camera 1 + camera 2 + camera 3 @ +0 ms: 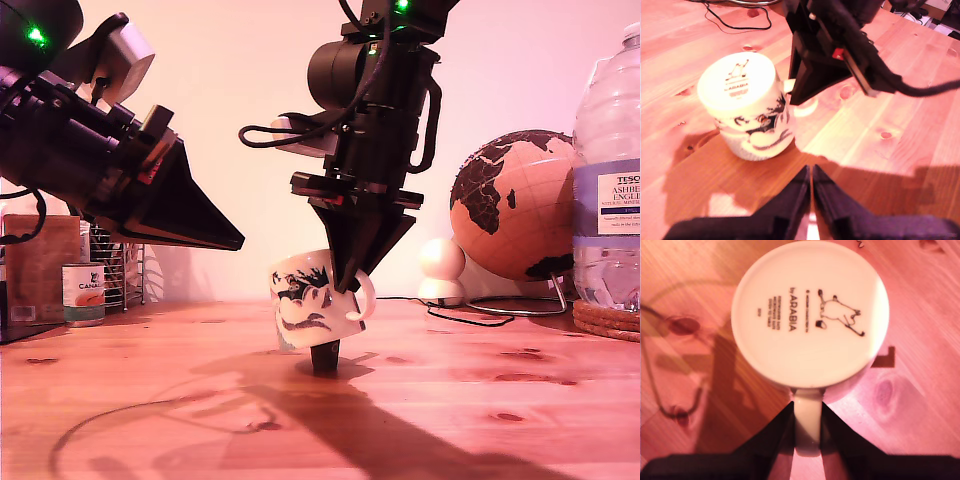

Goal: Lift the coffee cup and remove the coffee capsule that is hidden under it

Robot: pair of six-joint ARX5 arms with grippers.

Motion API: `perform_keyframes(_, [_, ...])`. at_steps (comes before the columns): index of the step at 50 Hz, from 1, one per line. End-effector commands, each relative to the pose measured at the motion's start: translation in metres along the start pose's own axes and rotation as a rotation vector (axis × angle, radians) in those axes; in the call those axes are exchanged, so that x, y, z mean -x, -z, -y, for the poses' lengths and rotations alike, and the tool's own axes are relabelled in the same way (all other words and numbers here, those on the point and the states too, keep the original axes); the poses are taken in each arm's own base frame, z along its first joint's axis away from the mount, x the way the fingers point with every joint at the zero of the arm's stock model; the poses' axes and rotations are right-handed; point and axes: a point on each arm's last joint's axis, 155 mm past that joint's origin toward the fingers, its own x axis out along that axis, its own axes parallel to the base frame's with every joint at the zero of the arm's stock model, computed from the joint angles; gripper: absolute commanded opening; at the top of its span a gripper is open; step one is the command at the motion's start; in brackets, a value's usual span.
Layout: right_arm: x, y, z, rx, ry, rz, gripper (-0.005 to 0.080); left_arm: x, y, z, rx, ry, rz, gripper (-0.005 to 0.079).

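Pale wall stood behind a wooden tabletop (520,400) marked with dark knots.

My second pincer (345,282) hung point-down over the middle of the tabletop, its two dark fingers (777,432) clamped on either side of the white handle of the cup (310,310). The cup was upside down, its base upward with a small printed figure and maker's mark on it, and it hung tilted, lifted off the wood. Directly beneath its rim stood the capsule (325,358), a small dark pod resting on the tabletop, its top still hidden inside the cup's mouth; whether the two touched could not be told.

My first pincer (811,182) hung higher, towards the exterior view's left, its long black fingers pressed together to a point with nothing between them. Its tip aimed towards the cup but stayed well apart from it, with bare wood between.

Farther out, at the exterior view's left, a small labelled tin (83,293) stood near a wire rack (120,265) and a brown box (40,265). At the exterior view's right, a globe (510,205) sat on its stand beside a small white rounded object (442,265), with a black cable (470,318) trailing across the wood near them. A large water bottle (607,180) stood on a cork mat (605,320) at that view's right edge. None of these lay between either pincer and the cup.
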Motion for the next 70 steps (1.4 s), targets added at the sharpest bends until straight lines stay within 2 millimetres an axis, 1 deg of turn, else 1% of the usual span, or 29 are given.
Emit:
perform_keyframes(1, [0.032, -0.018, -0.003, 0.010, 0.015, 0.095, -0.0013, -0.001, -0.003, -0.002, -0.018, -0.013, 0.011, -0.0009])
perform_keyframes(7, [0.042, -0.024, -0.002, 0.006, 0.023, 0.128, -0.0013, -0.005, -0.007, -0.005, -0.029, -0.016, 0.034, -0.0008])
perform_keyframes(15, [0.055, -0.033, -0.001, 0.005, 0.036, 0.176, -0.0013, -0.019, 0.002, -0.012, -0.013, -0.014, 0.003, -0.0001])
perform_keyframes(24, [0.072, -0.043, 0.011, -0.034, 0.057, 0.244, -0.0013, -0.037, 0.001, -0.020, -0.007, -0.009, -0.012, 0.0126])
perform_keyframes(31, [0.081, -0.042, 0.022, -0.056, 0.072, 0.261, -0.0013, -0.052, -0.003, -0.028, -0.052, -0.007, -0.021, 0.0235])
perform_keyframes(39, [0.089, -0.038, 0.038, -0.086, 0.091, 0.273, -0.0013, -0.069, -0.003, -0.034, -0.074, 0.000, -0.036, 0.0440])
perform_keyframes(42, [0.092, -0.038, 0.043, -0.095, 0.098, 0.280, -0.0013, -0.075, -0.001, -0.034, -0.073, 0.004, -0.045, 0.0479])
perform_keyframes(52, [0.095, -0.033, 0.058, -0.124, 0.105, 0.284, -0.0013, -0.089, -0.003, -0.031, -0.112, 0.027, -0.052, 0.0492])
perform_keyframes(62, [0.096, -0.034, 0.059, -0.132, 0.081, 0.297, -0.0013, -0.104, -0.002, -0.024, -0.131, 0.052, -0.066, 0.0492])
perform_keyframes(70, [0.096, -0.034, 0.059, -0.130, 0.081, 0.297, -0.0013, -0.119, 0.009, -0.026, -0.129, 0.052, -0.109, 0.0491])
